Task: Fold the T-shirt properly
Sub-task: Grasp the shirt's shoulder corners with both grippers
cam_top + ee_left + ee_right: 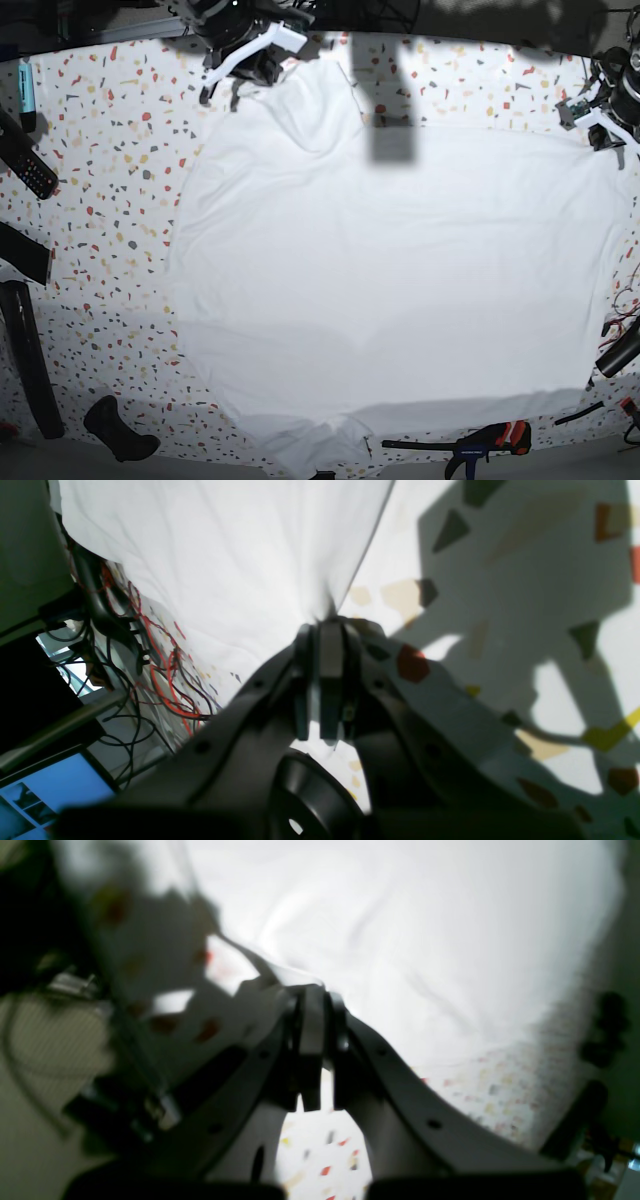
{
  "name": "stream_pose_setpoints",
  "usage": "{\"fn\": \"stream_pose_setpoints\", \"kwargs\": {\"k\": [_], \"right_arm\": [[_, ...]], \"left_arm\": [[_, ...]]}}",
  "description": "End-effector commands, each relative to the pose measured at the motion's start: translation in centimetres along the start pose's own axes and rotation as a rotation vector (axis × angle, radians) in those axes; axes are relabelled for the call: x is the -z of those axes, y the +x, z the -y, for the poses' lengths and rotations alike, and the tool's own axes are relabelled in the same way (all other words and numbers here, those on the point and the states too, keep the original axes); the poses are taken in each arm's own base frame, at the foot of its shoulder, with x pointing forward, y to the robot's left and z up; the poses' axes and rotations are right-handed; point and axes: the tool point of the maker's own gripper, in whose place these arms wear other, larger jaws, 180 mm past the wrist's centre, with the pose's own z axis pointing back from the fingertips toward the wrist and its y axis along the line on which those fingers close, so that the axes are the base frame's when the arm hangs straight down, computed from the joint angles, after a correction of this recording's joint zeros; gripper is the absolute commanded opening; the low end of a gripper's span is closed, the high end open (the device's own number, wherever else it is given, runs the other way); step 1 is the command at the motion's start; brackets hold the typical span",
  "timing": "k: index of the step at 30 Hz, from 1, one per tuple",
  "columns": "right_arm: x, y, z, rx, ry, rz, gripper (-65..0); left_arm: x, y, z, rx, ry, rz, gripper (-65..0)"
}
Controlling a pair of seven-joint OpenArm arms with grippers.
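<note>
Fabric of the T-shirt [390, 280], plain with no print or readable label, lies spread across the tabletop [110, 150]; left gripper [327, 622] and right gripper [312, 990] each pinch its edge.

The left gripper [325, 630] and right gripper [312, 995] are each clamped on cloth, arms extended to opposite far corners.

The white speckled terrazzo bench [110, 150] carries the large plain white fabric T-shirt [390, 280], spread flat; a black remote control [30, 170] lies near its edge.
</note>
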Motion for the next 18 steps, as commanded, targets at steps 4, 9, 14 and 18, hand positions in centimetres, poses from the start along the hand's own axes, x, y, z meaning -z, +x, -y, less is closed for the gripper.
{"fn": "stream_pose_setpoints", "kwargs": {"k": [4,9,14,18], "right_arm": [[-0.6,2.2,4.4,0.040,-0.142,0.081,-65.0],[1.0,3.3,9.3,0.112,-0.226,0.140,-65.0],[2.0,4.7,15.9,0.235,-0.369,0.201,-65.0],[1.6,5.7,20.4,0.340,-0.467,0.254,-65.0]], "left_arm": [[-0.1,0.0,-1.5,0.016,0.032,0.015,-65.0],[0.2,1.5,-4.9,-0.005,0.160,0.071,-65.0],[1.0,3.9,-7.3,-0.058,0.232,0.122,-65.0],[1.5,5.7,-9.0,-0.105,0.280,0.153,-65.0]]}}
